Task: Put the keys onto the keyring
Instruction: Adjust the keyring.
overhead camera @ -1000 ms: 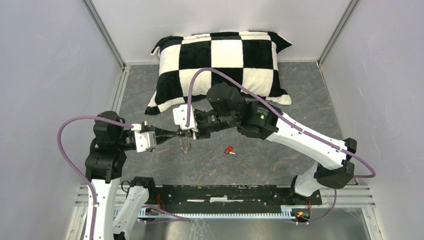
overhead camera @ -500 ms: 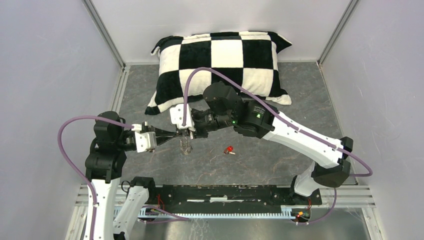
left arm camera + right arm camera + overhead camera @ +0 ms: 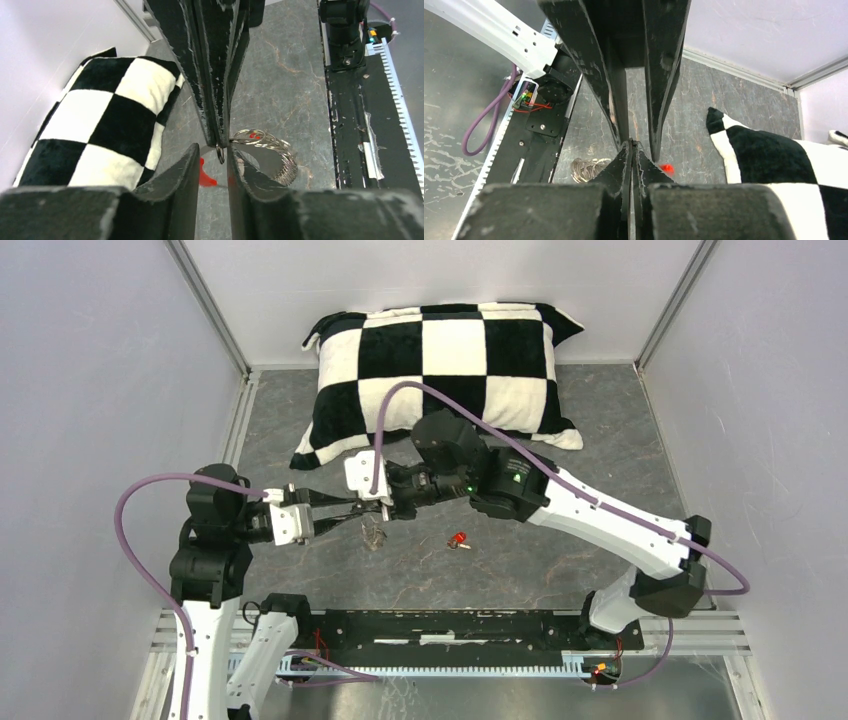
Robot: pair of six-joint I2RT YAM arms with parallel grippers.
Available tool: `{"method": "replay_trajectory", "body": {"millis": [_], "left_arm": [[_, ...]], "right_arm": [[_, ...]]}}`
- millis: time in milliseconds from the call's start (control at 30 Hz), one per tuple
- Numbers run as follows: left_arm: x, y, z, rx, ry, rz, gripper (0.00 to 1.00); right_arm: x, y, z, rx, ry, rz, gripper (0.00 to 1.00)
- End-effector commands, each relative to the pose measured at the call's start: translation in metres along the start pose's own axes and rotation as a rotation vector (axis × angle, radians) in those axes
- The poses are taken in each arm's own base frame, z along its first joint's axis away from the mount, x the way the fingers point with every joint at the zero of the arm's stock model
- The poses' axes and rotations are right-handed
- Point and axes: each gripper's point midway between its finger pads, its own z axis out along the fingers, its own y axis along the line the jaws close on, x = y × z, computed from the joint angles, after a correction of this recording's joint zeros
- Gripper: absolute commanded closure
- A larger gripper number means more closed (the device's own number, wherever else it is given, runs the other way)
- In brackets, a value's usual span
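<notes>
We see the silvery coiled keyring [image 3: 282, 160], one short stretch red, dangling from the right jaws' tight pinch; the left jaws stand narrowly apart.

The top camera looks steeply down from above and behind the arms, taking in the whole counter [image 3: 560, 565] and the pillow [image 3: 450, 360]. The wrist cameras sit close behind the left tool [image 3: 214, 155] and the right tool [image 3: 631, 147], facing each other tip to tip. Both show the keyring [image 3: 272, 150], the pillow and the base rail [image 3: 350, 115].
</notes>
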Motion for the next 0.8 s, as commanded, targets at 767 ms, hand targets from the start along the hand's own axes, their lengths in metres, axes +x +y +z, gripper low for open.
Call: {"method": "replay_trajectory", "body": {"millis": [767], "left_arm": [[-0.055,-0.011,-0.004,-0.019,-0.143,-0.191,0.69]], "right_arm": [[-0.086,0.026,-0.083,-0.055,-0.985,0.098,1.00]]}}
